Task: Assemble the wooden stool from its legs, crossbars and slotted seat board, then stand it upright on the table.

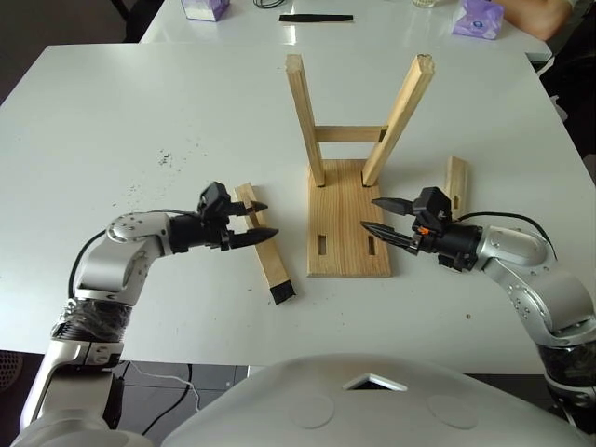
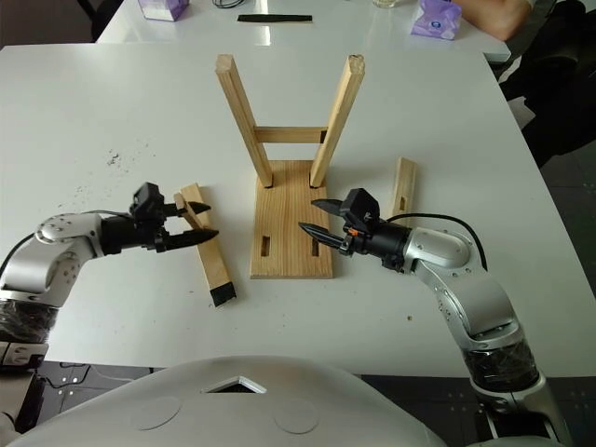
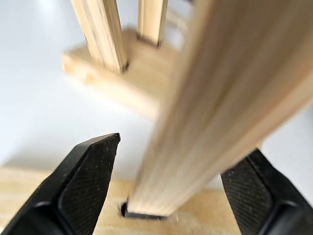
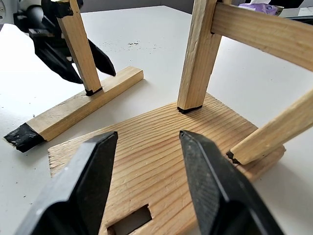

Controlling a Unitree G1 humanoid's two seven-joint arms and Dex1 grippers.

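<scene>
The left end effector (image 1: 265,221) is spread wide around a short bar (image 4: 80,49) that stands upright between its fingers. The bar's foot sits in a lying leg (image 1: 272,265) directly beneath the end effector. In the left wrist view one pad (image 3: 83,186) stands clear of the bar with worktop showing in the gap. The other pad is half hidden behind the wood, so contact on that side cannot be told. The bar's top is cut off there and its grain is blurred. The lying leg's black-tipped end (image 4: 19,137) points back past the wrist.

The right end effector (image 1: 370,212) is parted and holds nothing. It hovers low over the seat board (image 1: 340,214), which lies flat on the worktop (image 1: 140,112). An empty slot (image 1: 372,244) lies just below and behind its fingertips. A second slot (image 1: 321,245) is further across the board, towards the left end effector.

Ahead of the right fingertips, two legs (image 1: 305,121) (image 1: 399,119) rise from the board's far end, joined by a crossbar (image 1: 349,133). In the right wrist view their upper parts run out of frame.

Just outside the right end effector lies a loose stick (image 1: 456,182). Its near end is hidden behind the wrist.
</scene>
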